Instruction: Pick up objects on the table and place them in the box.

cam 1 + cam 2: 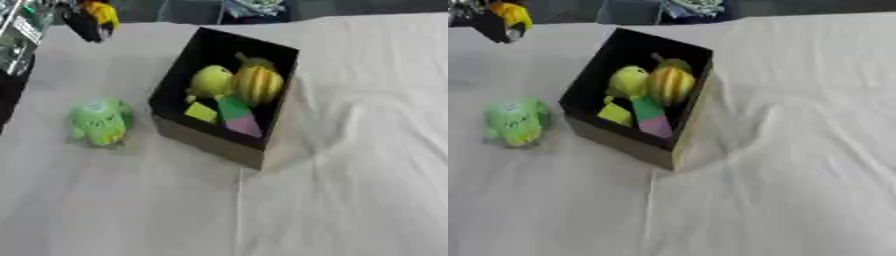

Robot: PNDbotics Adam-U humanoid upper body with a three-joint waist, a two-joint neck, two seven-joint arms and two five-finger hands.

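Left hand (pixel 87 22), black, shows at the far left corner of the tabletop (pixel 350 200), closed around one yellow object (pixel 103 12); the right hand is out of view. One box (pixel 171 95), black inside with brown card walls, stands open near the tabletop's far middle. It holds four items: one yellow-green ball (pixel 210 80), one striped yellow gourd (pixel 256 82), one yellow block (pixel 200 112) and one green-and-pink block (pixel 238 116). One green toy (pixel 101 121) lies left of the box, apart from it, on the creased white cloth.
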